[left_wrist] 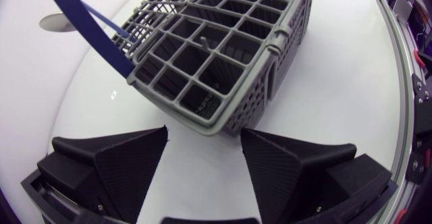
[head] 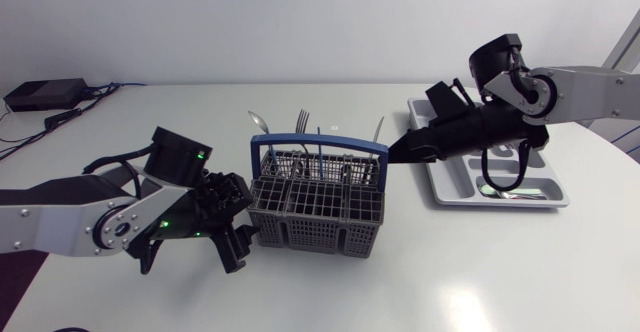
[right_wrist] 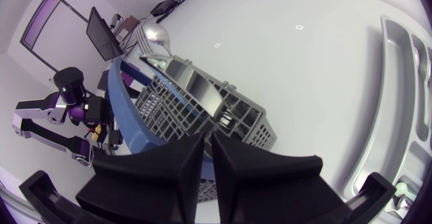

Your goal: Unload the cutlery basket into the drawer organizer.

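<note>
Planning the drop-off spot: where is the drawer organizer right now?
In the head view the drawer organizer lies on the table's right side, right of the cutlery basket, with my right arm stretched over it.

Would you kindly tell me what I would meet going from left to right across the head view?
left gripper → basket → right gripper → organizer

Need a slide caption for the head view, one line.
Left gripper open beside the cutlery basket; right gripper at the basket's opposite end, its arm stretched over the drawer organizer.
</note>
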### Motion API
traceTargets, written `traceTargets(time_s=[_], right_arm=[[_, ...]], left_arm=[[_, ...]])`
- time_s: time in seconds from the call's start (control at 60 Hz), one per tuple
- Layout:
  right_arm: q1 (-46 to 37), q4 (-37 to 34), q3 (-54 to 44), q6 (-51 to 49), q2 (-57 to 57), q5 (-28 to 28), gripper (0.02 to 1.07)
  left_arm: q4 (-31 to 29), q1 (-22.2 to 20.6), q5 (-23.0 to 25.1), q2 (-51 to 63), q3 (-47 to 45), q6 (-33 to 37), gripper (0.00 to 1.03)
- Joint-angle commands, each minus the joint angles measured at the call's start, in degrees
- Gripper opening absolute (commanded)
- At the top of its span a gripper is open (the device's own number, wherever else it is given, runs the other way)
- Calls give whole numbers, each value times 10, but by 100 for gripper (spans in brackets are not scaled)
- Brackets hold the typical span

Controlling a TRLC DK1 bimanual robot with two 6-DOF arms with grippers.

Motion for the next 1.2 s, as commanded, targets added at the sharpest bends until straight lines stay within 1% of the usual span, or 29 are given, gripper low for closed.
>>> traceTargets(time_s=[0.0,0.033,0.067,0.083,0.15,0.2,0.217,0.283,0.45,0.55,0.7,0.783,0.8,0.867,0.9,0.983,1.083,1.1,1.183], right_arm=[[10,-8,-29,11,-4,-2,13],[12,-8,-35,11,-10,-1,13],[13,-11,-41,11,-17,-1,13],[14,-12,-42,11,-20,-1,13],[16,-14,-51,11,-32,0,13],[20,-16,-58,11,-38,0,13],[21,-17,-59,11,-39,1,13],[30,-20,-68,11,-46,2,13],[72,-27,-92,17,-74,17,13],[80,-22,-99,33,-103,44,13],[31,-41,-94,30,-154,44,13],[-9,-63,-94,10,-178,42,13],[-15,-66,-95,6,-180,43,13],[-46,-70,-103,-14,-179,44,13],[-57,-68,-107,-22,-172,44,13],[-83,-48,-119,-36,-139,45,13],[-99,-3,-128,-35,-83,46,13],[-98,14,-132,-31,-68,46,13],[-91,54,-138,-15,-37,51,13]], left_arm=[[21,12,-10,36,24,17,87],[25,13,-10,44,31,18,87],[26,14,-10,48,34,18,84],[30,14,-10,52,38,18,78],[33,16,-10,59,48,18,68],[34,19,-10,67,60,17,59],[34,21,-10,70,63,17,58],[37,22,-10,81,74,17,55],[44,28,-10,132,121,18,55],[44,39,-16,151,146,23,55],[41,75,-15,121,131,34,55],[33,94,-2,77,99,42,55],[26,95,3,63,90,43,54],[16,95,10,28,64,48,41],[14,92,12,16,53,47,37],[4,61,12,-9,30,45,24],[3,24,12,-2,27,40,21],[5,18,11,8,31,40,21],[12,9,11,45,53,40,21]])
